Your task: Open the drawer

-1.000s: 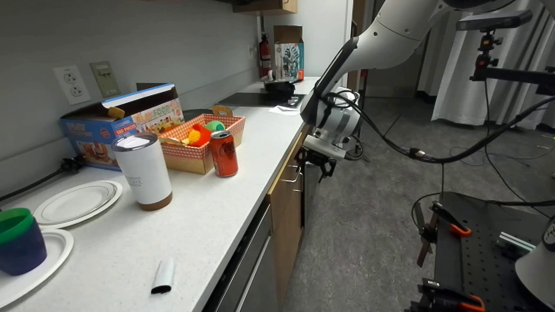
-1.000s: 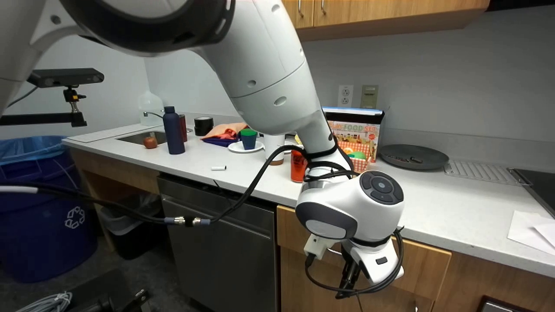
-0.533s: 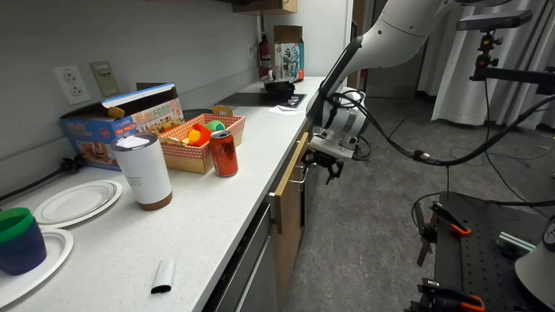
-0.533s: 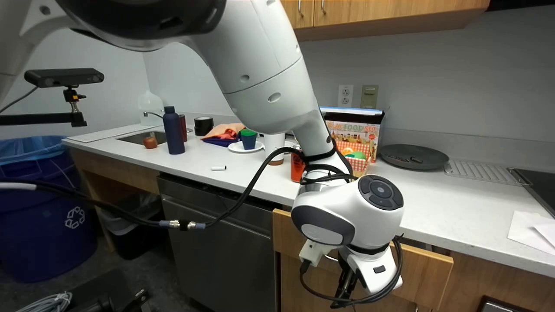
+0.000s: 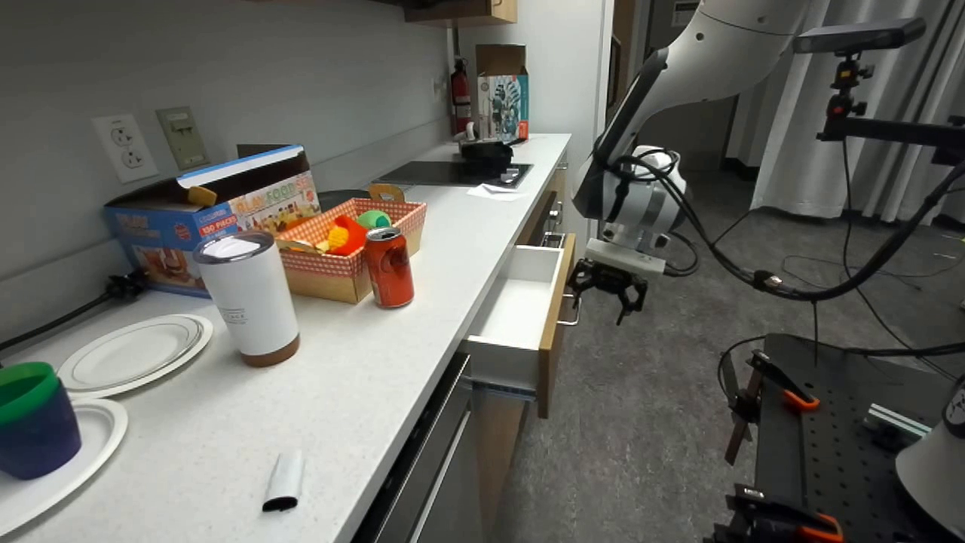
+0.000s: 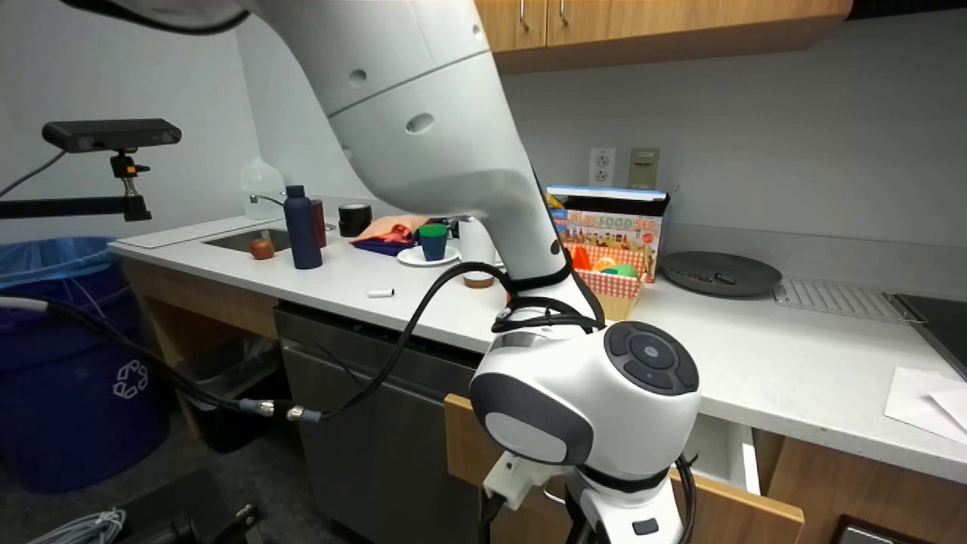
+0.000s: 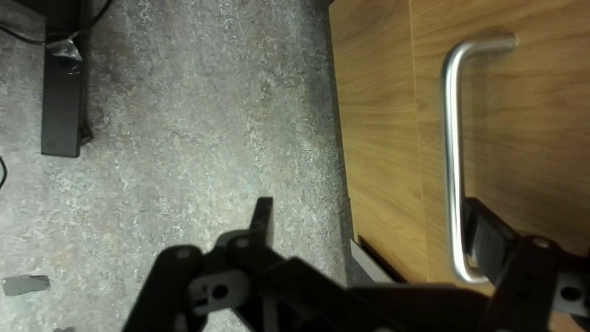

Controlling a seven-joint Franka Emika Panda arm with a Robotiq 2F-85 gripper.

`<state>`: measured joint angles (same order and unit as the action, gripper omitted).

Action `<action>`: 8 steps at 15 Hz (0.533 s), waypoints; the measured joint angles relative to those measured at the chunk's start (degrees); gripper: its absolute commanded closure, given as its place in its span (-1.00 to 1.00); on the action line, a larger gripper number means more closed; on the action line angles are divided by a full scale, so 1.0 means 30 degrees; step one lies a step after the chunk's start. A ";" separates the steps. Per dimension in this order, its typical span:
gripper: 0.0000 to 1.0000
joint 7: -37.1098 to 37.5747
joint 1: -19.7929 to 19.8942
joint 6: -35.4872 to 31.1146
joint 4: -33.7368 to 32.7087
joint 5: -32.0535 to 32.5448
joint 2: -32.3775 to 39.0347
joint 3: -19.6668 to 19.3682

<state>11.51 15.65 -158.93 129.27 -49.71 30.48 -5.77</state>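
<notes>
The drawer (image 5: 554, 354) with a tan wood front is pulled out below the counter. Its white inner box shows in an exterior view. In an exterior view the drawer (image 6: 748, 521) is partly covered by the arm. Its metal bar handle (image 5: 571, 311) also shows in the wrist view (image 7: 453, 152). My gripper (image 7: 368, 203) is open. One finger is hooked behind the handle, between bar and drawer front; the other is out over the floor. In an exterior view the gripper (image 5: 605, 298) is at the handle; in the other view its fingers are mostly hidden.
The counter (image 5: 362, 392) holds a white tumbler (image 5: 252, 302), a red can (image 5: 390, 268), a basket (image 5: 324, 264) and a box (image 5: 219, 226). A grey dishwasher (image 6: 378, 438) stands beside the drawer. A dark work table (image 5: 844, 422) stands opposite the counter.
The drawer went from shut to well out from the counter, showing its white inside. My gripper and arm moved away from the counter with the drawer front.
</notes>
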 measured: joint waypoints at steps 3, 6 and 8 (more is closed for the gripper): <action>-1.00 -0.2088 0.0757 -0.0530 0.1794 -0.1702 -0.0951 0.0020; -1.00 -0.4234 0.1822 -0.0727 0.3753 -0.4067 -0.2053 -0.0039; -1.00 -0.5305 0.2501 -0.0745 0.5020 -0.5275 -0.2828 -0.0277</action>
<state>-4.41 23.15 -161.16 144.33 -65.53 21.99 -6.60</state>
